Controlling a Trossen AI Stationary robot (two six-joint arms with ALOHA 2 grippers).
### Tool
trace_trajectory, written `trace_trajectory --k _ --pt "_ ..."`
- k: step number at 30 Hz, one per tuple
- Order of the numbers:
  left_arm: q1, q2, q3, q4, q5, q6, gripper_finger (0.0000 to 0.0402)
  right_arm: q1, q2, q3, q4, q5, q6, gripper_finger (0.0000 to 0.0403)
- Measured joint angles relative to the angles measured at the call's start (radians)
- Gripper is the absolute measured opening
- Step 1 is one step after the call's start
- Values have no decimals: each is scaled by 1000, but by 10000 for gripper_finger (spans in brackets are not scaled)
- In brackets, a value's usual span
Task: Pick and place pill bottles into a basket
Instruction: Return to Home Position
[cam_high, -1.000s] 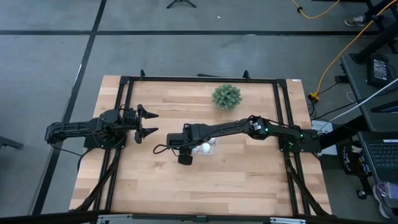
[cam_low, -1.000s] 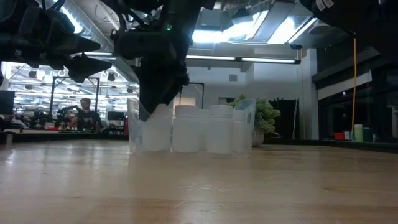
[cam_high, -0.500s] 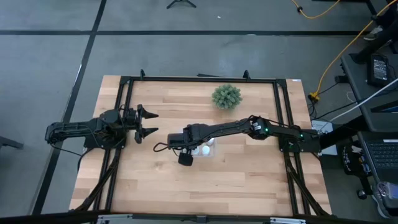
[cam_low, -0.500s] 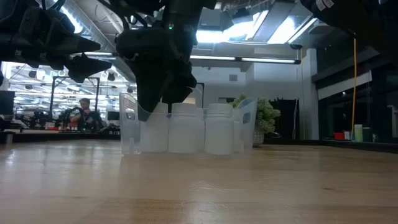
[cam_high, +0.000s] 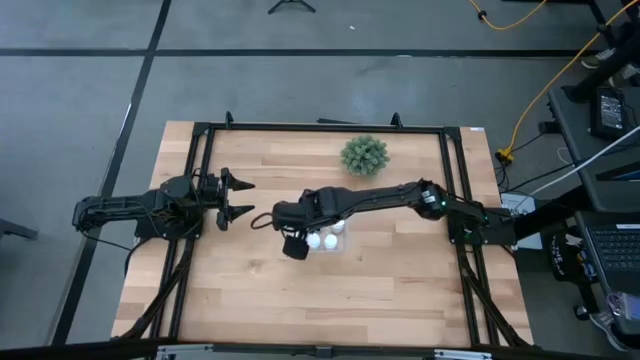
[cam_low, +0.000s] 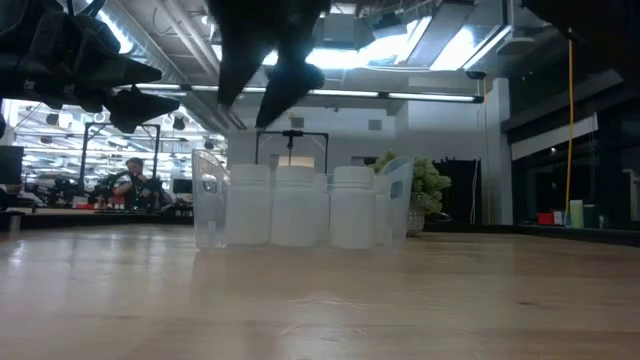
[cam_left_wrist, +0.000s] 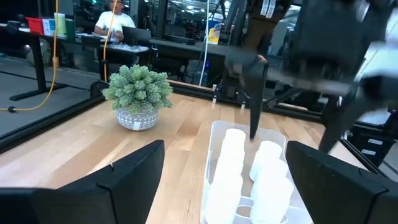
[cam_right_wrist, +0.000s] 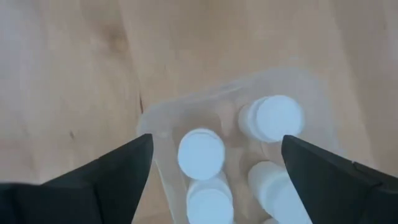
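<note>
The clear basket (cam_low: 398, 200) stands at mid-table, with several white pill bottles (cam_low: 297, 205) upright on its floor. In the right wrist view I look down on their white caps (cam_right_wrist: 201, 154) inside the basket's rim (cam_right_wrist: 155, 124). My right gripper (cam_low: 266, 85) hangs open above the basket's left end, clear of the bottles, and also shows from above (cam_high: 298, 238). My left gripper (cam_high: 248, 198) waits open left of the basket, raised off the table; its wrist view shows the basket (cam_left_wrist: 214, 134) ahead.
A green spiky plant in a small pot (cam_high: 364, 155) stands behind the basket, near the table's far edge. Black frame rails (cam_high: 200, 180) run along the left, right and far sides. Bare wood lies between the basket and the near edge (cam_high: 330, 300).
My right gripper has opened and let go of a bottle, which now stands at the basket's left end, then has risen straight up clear of the bottles. The basket has slid slightly toward the table's left.
</note>
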Motion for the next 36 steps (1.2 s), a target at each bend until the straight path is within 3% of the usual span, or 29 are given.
trace_trajectory --k 8,15,17,19,21,26,29,32,36 --pt "0 0 0 0 0 0 329 10 -191 0 27 81 -69 354" --pt "0 0 0 0 0 0 328 77 -415 1 85 83 -371 354" --pt "0 0 0 0 0 0 329 92 -472 1 79 132 -431 354" --pt "0 0 0 0 0 0 328 95 -524 2 31 198 -446 354" --pt "0 0 0 0 0 0 327 96 -569 2 -43 245 -356 354" --pt "0 0 0 0 0 0 329 113 -632 2 -238 242 -318 354" --pt "0 0 0 0 0 0 328 128 -648 0 -381 254 -392 354" --pt "0 0 0 0 0 0 327 120 -684 -28 -397 276 -446 354" --pt "0 0 0 0 0 0 329 86 -807 -119 -344 189 -553 354"
